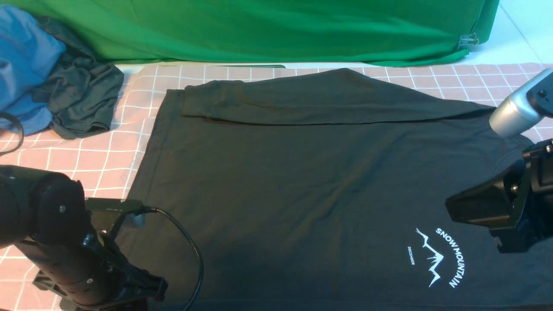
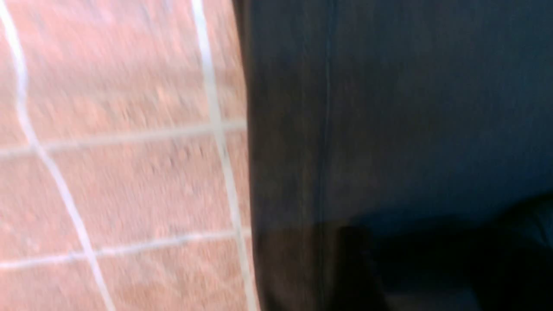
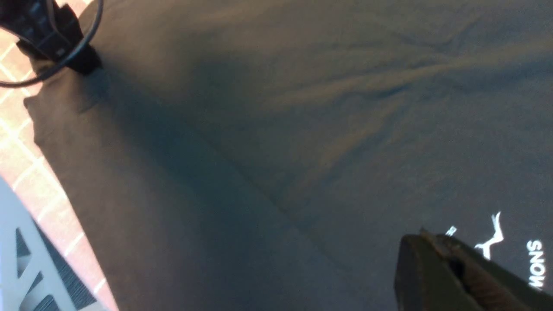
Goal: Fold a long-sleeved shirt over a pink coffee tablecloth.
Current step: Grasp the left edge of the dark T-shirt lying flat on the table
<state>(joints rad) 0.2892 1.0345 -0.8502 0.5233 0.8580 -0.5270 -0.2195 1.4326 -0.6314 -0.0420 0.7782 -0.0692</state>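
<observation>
Heaped at the far left, a blue garment [image 1: 23, 65] and a dark grey-green garment [image 1: 80, 95] touched each other on the pink tablecloth [image 1: 108, 160]. The left gripper [image 3: 71, 54] sat low at the near left, on the near-left corner of the shirt [image 1: 281, 181]. Its fingers were open, though the left wrist view was blurred and showed only the shirt's hem edge against the white grid. The black shirt lay spread flat on the tablecloth, filling its middle and right, with the hem to the left and the chest to the right. One sleeve [image 1: 302, 106] was folded across its far part. A green cloth [image 1: 259, 30] ran along the far side behind the tablecloth. A white mountain print [image 1: 436, 257] showed at the near right of the shirt. The right gripper [image 3: 427, 248] hung well above the chest beside that print, its fingers pressed closed with nothing seen between them.
</observation>
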